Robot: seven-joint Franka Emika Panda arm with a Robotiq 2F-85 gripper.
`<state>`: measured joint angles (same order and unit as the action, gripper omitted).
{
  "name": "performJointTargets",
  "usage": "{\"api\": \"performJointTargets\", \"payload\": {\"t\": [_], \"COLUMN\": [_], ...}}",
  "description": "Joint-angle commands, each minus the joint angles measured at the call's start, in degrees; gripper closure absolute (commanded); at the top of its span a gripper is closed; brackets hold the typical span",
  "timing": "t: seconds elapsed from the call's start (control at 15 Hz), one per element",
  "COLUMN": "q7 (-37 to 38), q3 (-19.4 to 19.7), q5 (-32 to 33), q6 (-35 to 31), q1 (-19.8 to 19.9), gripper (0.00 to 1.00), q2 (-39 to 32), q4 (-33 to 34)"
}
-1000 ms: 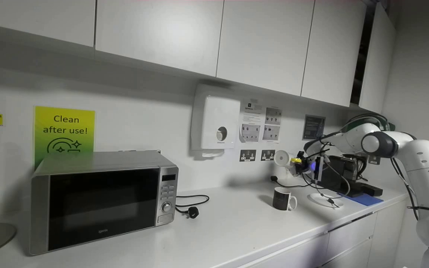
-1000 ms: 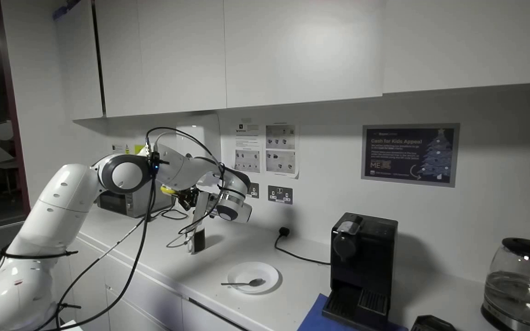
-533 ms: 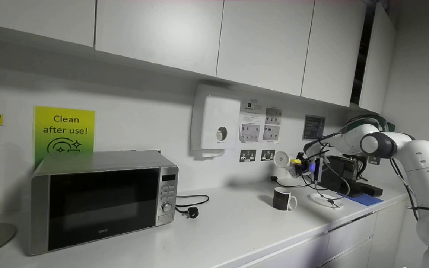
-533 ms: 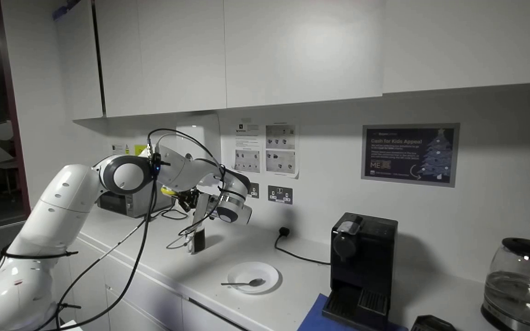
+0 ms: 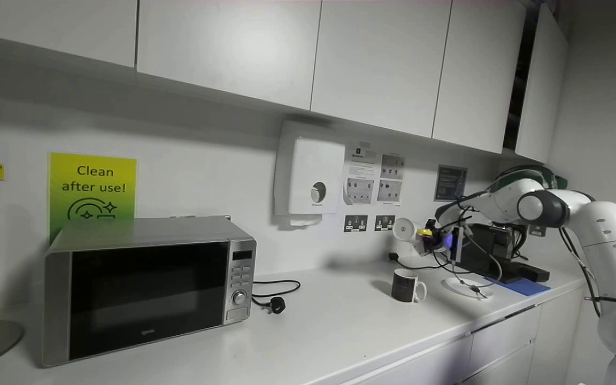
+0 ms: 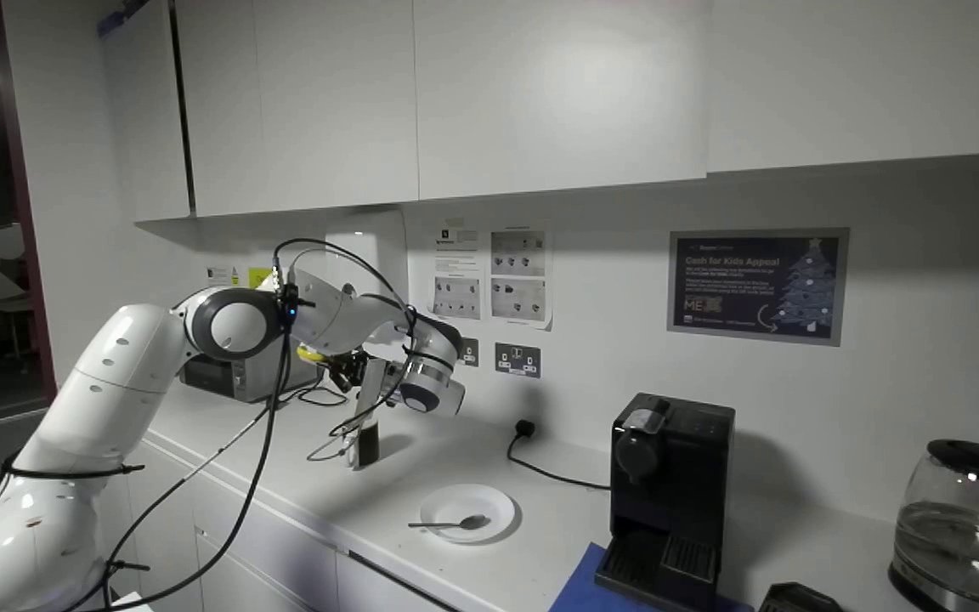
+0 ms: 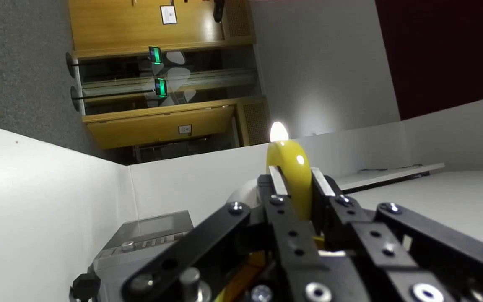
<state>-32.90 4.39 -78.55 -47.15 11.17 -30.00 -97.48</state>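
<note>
My gripper [image 7: 297,176] is shut on a curved yellow handle [image 7: 289,161]. One finger lies on each side of the handle. The handle seems to belong to a white cup-like thing, whose rounded side [image 7: 245,193] shows partly behind a finger in the wrist view. In an exterior view this white thing [image 5: 404,229] is held tipped on its side, well above the counter, near the wall. The yellow handle also shows in an exterior view [image 6: 309,352]. A dark mug [image 5: 404,289] with a white handle stands upright on the counter below; the gripper's mount partly hides it in an exterior view [image 6: 368,444].
A white plate [image 6: 460,496] with a spoon [image 6: 473,522] lies on the counter [image 5: 297,342]. A black coffee machine [image 6: 676,476] stands on a blue mat [image 6: 579,586] beside a glass kettle [image 6: 957,535]. A microwave [image 5: 147,294] stands further along. Wall cupboards [image 5: 372,64] hang above.
The arm has shifted by only a very small amount. The yellow handle stays between the fingers, and the things on the counter have not moved.
</note>
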Motion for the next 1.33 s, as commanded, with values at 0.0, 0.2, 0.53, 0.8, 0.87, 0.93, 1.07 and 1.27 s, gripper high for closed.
{"api": "performJointTargets", "payload": {"t": [0.0,0.2,0.53,0.8,0.87,0.93,1.07,1.27], "q7": [1.9,1.9,2.0,2.1,2.1,2.1,2.3,2.5], "q3": [-0.4,-0.5,-0.5,-0.5,-0.5,-0.5,-0.5,-0.5], "q5": [-1.9,-1.9,-1.9,-2.2,-2.3,-2.4,-2.7,-3.1], "q6": [3.6,3.7,3.8,4.2,4.3,4.5,5.0,5.8], "q1": [0.4,0.5,0.6,0.8,0.9,1.0,1.0,1.1], "gripper": [0.95,0.95,0.95,0.95,0.95,0.95,0.95,0.95], "q2": [-1.5,-2.0,-2.5,-3.0,-3.1,-3.3,-3.8,-4.2], "q4": [2.7,2.7,2.8,2.9,2.9,3.0,3.1,3.2]}}
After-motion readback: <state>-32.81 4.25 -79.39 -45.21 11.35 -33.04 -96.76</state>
